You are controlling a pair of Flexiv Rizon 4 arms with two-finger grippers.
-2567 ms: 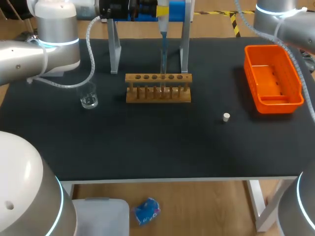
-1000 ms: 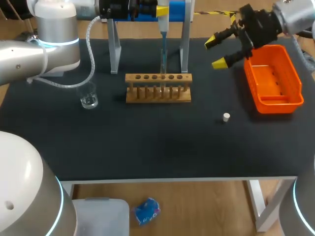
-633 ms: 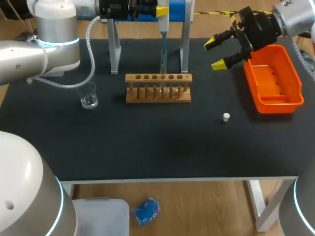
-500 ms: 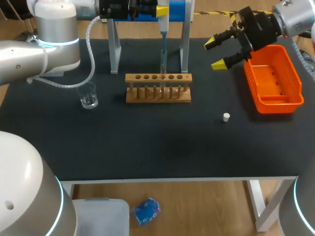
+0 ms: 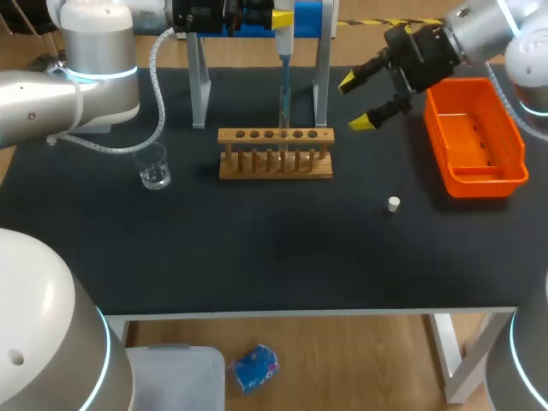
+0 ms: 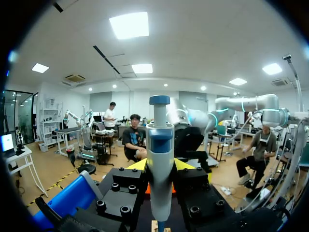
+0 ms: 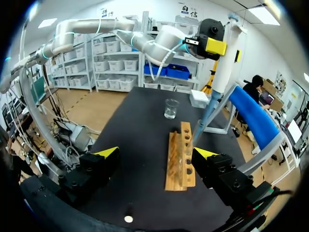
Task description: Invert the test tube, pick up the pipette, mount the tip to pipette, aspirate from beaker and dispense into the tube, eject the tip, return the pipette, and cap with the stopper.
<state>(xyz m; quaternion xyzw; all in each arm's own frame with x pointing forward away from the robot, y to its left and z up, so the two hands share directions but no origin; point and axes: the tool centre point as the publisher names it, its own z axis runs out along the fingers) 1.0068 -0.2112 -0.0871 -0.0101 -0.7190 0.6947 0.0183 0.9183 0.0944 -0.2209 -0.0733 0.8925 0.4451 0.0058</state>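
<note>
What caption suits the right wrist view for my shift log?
Open right gripper faces the wooden rack; pipette reaches down toward its far end, beaker beyond.

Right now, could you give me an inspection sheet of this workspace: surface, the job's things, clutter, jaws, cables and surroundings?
Surface: black table, bearing all the things below.
Job's things: wooden rack mid-table; beaker to its left; white stopper lying loose to its right; pipette upright, tip down at the rack; pipette stand behind the rack; orange bin at the right.
Clutter: nothing seen.
Jaws: left jaws shut on the pipette; right jaws open, in the air between rack and bin, holding nothing.
Cables: pale hose hanging from the left arm.
Surroundings: nothing seen reaching over the table.
</note>
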